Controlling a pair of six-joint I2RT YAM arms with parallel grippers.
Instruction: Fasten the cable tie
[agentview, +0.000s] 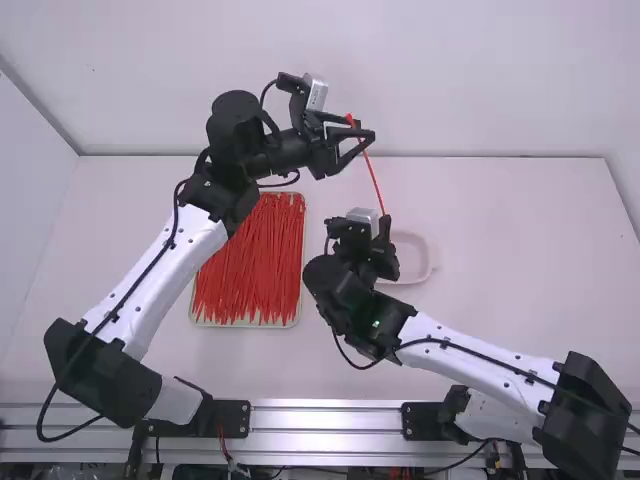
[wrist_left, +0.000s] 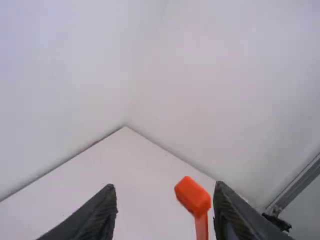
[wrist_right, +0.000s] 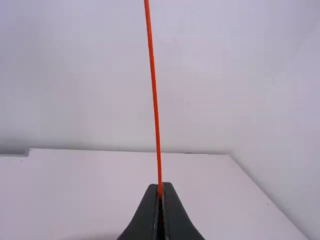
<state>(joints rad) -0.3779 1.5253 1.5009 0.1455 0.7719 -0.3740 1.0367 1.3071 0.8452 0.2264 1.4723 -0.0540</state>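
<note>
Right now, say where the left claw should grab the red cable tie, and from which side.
Grip the cable tie's blocky head, the free top end; the right claw pinches the thin strap below. Come sideways from the left arm's side: the left claw is open astride the head.

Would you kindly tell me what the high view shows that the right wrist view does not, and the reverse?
High view: the left gripper, open, at the head end of the cable tie, plus a pile of spare red ties beside the left arm. Right wrist view: up close, the right gripper pinched shut on the tie. Shared: the red tie rising straight from the right gripper.
</note>
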